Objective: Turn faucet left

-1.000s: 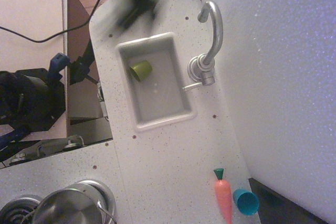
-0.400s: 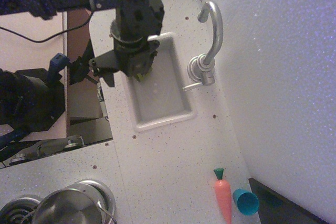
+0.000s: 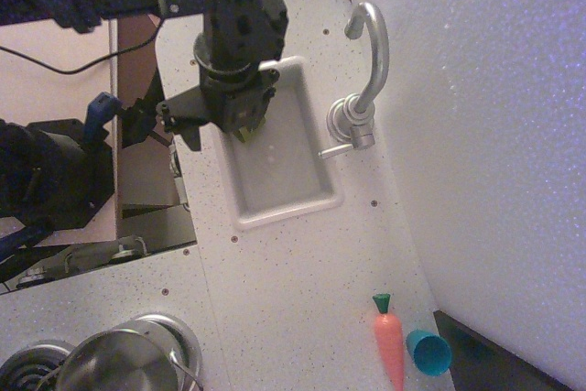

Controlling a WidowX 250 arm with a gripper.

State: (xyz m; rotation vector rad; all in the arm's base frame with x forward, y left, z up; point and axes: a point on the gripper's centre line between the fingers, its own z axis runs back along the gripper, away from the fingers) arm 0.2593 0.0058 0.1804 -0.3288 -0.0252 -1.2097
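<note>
The silver gooseneck faucet [image 3: 371,43] stands on the counter to the right of the white sink [image 3: 284,199]. Its round base [image 3: 351,121] is at the sink's right rim. Its thin lever [image 3: 333,152] points toward the basin. The hooked spout curves up toward the top of the view, away from the basin. My black gripper [image 3: 224,121] hangs over the sink's upper left part, well left of the faucet and apart from it. Its fingers look spread and empty. A green cup [image 3: 249,132] in the sink is mostly hidden under it.
An orange toy carrot [image 3: 389,347] and a blue cup [image 3: 428,352] lie at the lower right by the white wall. A steel pot [image 3: 124,368] sits on a stove burner at the lower left. The counter's left edge drops off beside the sink.
The arm has swung in from the top and now hangs over the sink, covering the green cup. In the last half second it barely moved. The faucet has not turned.
</note>
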